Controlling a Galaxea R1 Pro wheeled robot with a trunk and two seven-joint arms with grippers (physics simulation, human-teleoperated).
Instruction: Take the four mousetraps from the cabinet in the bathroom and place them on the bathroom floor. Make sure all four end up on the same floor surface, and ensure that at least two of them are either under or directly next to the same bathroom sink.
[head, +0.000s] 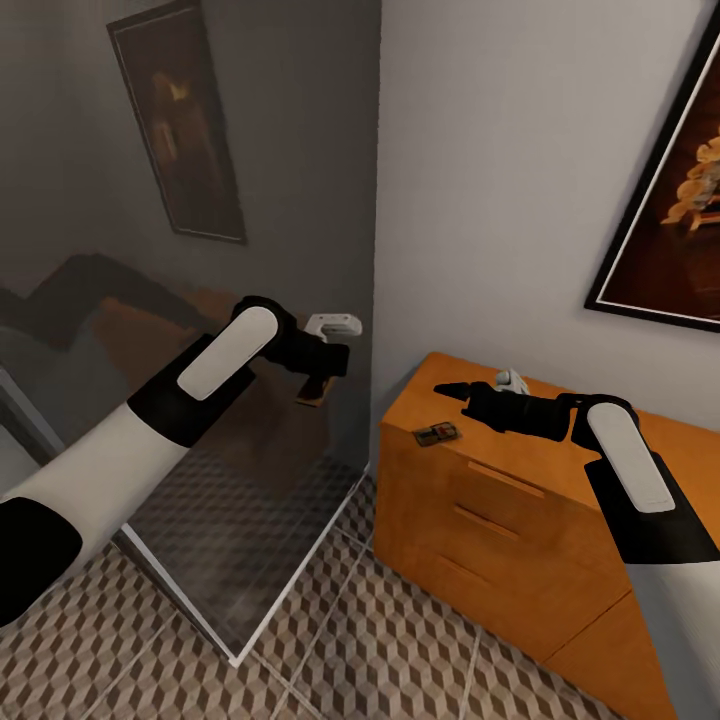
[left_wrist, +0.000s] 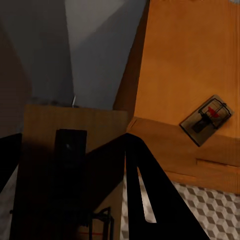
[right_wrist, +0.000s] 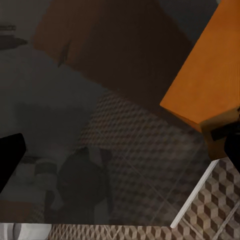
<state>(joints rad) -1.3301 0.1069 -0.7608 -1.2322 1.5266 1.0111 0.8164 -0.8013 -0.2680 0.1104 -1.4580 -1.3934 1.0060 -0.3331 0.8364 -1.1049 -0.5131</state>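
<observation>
My left gripper (head: 322, 372) is shut on one mousetrap (head: 314, 391), a flat brown slab held in the air in front of the glass panel, left of the cabinet. In the left wrist view this mousetrap (left_wrist: 50, 135) looms large between the dark fingers (left_wrist: 150, 200). Another mousetrap (head: 436, 433) lies on the orange-brown cabinet (head: 500, 500) near its left front corner; it shows again as a mousetrap (left_wrist: 206, 120) on the cabinet top (left_wrist: 190, 55). My right gripper (head: 450, 390) hovers open well above and in front of the cabinet top. The cube-patterned bathroom floor (head: 400, 640) lies below.
A tall glass panel (head: 250, 480) with a pale bottom edge stands left of the cabinet and reflects the room. A dark-framed picture (head: 680, 200) hangs on the wall above the cabinet. The cabinet corner (right_wrist: 210, 85) and tiled floor (right_wrist: 215, 210) appear in the right wrist view.
</observation>
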